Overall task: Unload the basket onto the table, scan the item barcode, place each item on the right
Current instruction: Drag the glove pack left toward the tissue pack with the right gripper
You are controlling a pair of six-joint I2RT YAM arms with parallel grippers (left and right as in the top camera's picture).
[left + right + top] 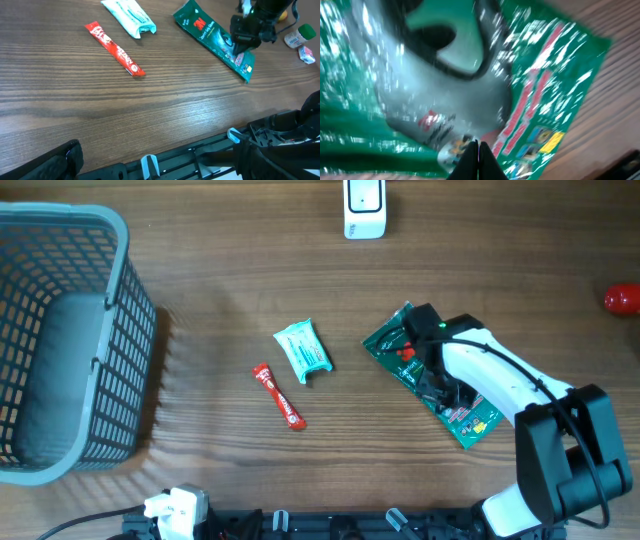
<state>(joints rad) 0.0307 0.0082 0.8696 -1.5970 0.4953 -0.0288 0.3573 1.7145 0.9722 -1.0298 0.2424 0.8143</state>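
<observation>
From the overhead camera, a green packet (385,345) is seen lying flat on the wooden tabletop (220,470), to the right of the middle. The right gripper (418,360) is set down on the middle part of it. To the left, a pale teal wrapper (303,350) and a red stick sachet (278,396) are laid near each other but not touching. A grey basket (125,360) is placed at the left edge and a white scanner (364,208) at the far edge, well apart from the packet.

From the left wrist camera, the same three items are seen across the tabletop. The left gripper (180,145) is held wide open, and nothing is found between its jaws.

From the right wrist camera, nearly the whole view is filled by the shiny green foil, much blurred. The dark jaws are brought fully together at the lower edge, against the foil. Whether a fold of the foil is pinched between them cannot be told
</observation>
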